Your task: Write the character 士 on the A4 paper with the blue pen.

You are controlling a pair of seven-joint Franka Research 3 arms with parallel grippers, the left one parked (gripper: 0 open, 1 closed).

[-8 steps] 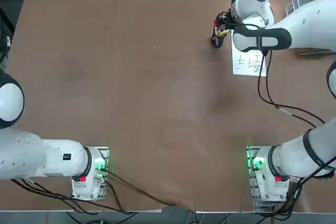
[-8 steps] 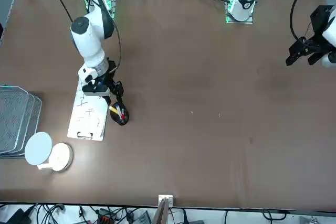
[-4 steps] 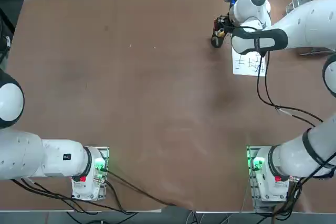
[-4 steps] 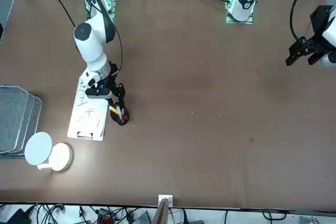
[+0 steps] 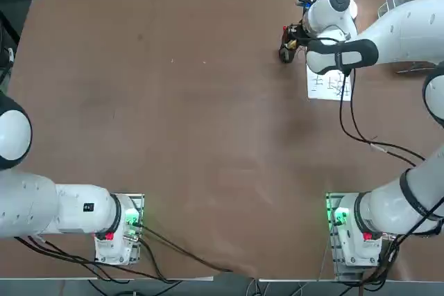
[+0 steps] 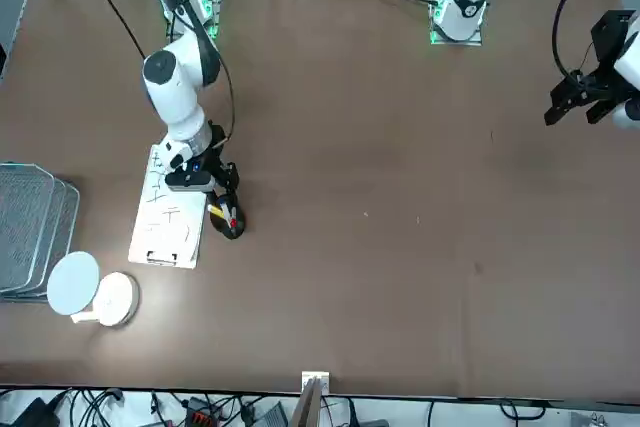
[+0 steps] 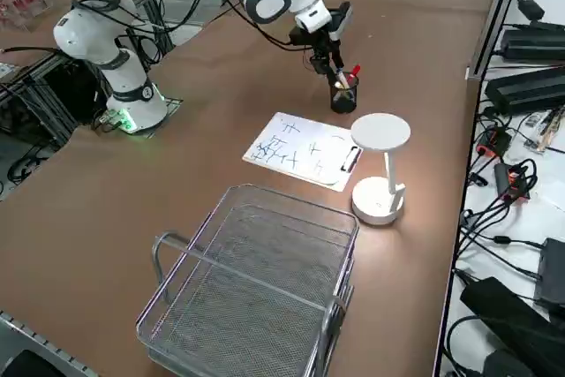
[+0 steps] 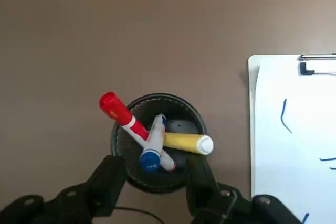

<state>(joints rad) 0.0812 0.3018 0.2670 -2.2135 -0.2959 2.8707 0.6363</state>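
Above black pen cup (image 8: 157, 142), near clipboard's clip end, we are hovering right gripper (image 8: 155, 174), fingers partly spread, empty. Blue pen (image 8: 152, 145) standing inside, red pen (image 8: 123, 119) at ten o'clock, yellow marker (image 8: 186, 142) at three: crossed neighbours risking wrong grab. A4 paper (image 8: 294, 140) lying just beside cup.

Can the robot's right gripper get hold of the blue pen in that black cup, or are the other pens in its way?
Probably yes: the right gripper hangs open above the cup, and the blue pen lies atop the red-capped pen and yellow marker.

The brown table (image 6: 400, 197) holds the A4 paper (image 7: 300, 150), with a black pen cup (image 7: 342, 96) just beside it, a white lamp (image 7: 380, 200) near it, and a wire basket (image 7: 256, 280) nearby.
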